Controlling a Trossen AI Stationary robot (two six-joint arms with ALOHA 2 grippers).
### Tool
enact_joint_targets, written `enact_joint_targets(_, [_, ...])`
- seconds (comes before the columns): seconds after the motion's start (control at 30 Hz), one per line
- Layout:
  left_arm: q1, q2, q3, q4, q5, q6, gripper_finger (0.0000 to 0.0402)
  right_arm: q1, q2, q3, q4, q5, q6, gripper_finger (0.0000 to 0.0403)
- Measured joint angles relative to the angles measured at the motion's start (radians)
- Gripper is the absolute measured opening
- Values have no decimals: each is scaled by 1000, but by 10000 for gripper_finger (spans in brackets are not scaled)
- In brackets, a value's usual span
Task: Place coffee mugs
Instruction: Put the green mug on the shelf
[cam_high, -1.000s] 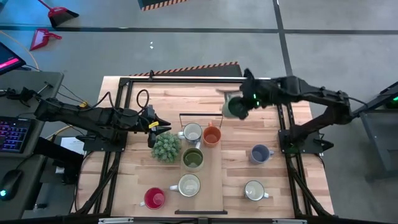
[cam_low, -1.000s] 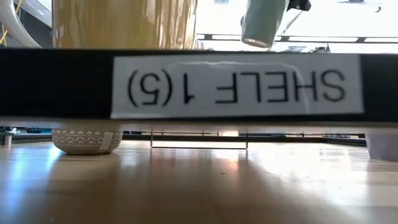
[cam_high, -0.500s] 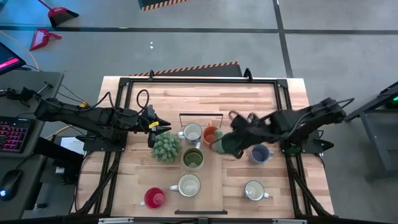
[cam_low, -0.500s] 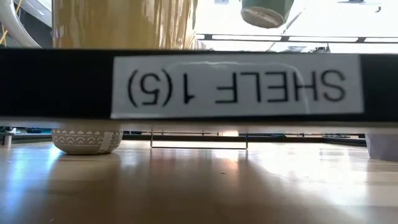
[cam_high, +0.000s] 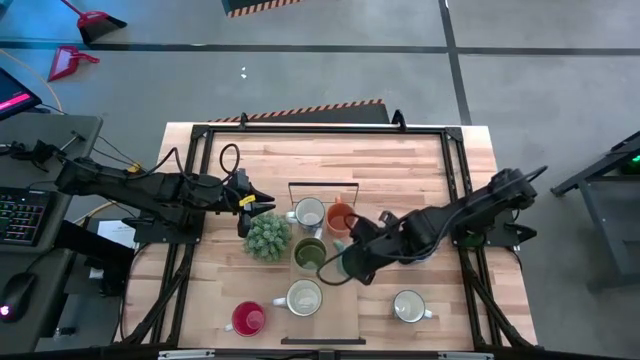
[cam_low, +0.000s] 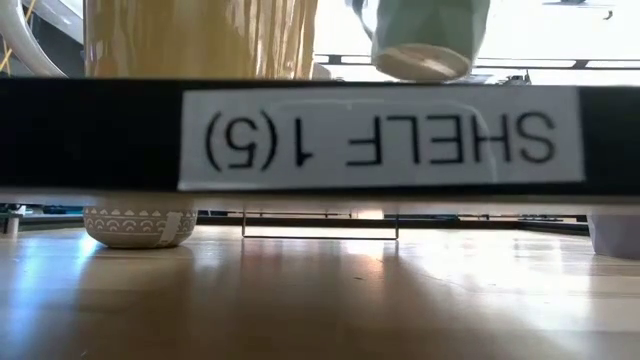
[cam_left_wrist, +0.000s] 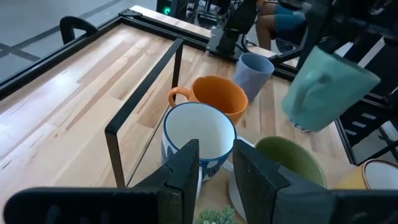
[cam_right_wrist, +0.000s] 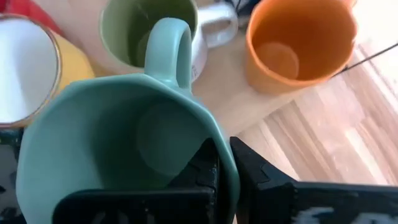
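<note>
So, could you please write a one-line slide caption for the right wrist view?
Right gripper pinching the rim of a teal mug, held above the olive mug and orange mug.

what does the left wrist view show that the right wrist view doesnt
Only the left wrist view shows the blue-grey mug, the white-grey mug right ahead of the left pincer, and the thin black frame. Only the right wrist view shows the right pincer shut on the teal mug's rim. Both show the teal mug, orange mug and olive mug.
</note>
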Motion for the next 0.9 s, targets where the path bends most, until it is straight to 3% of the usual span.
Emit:
enact_joint_targets(0.47, [0, 0, 0, 0, 0, 0, 87, -3, 118, 0, -4, -14, 85, 0])
enact_joint_targets(0.9, [0, 0, 0, 0, 0, 0, 87, -5, 132, 0, -17, 62, 156, 0])
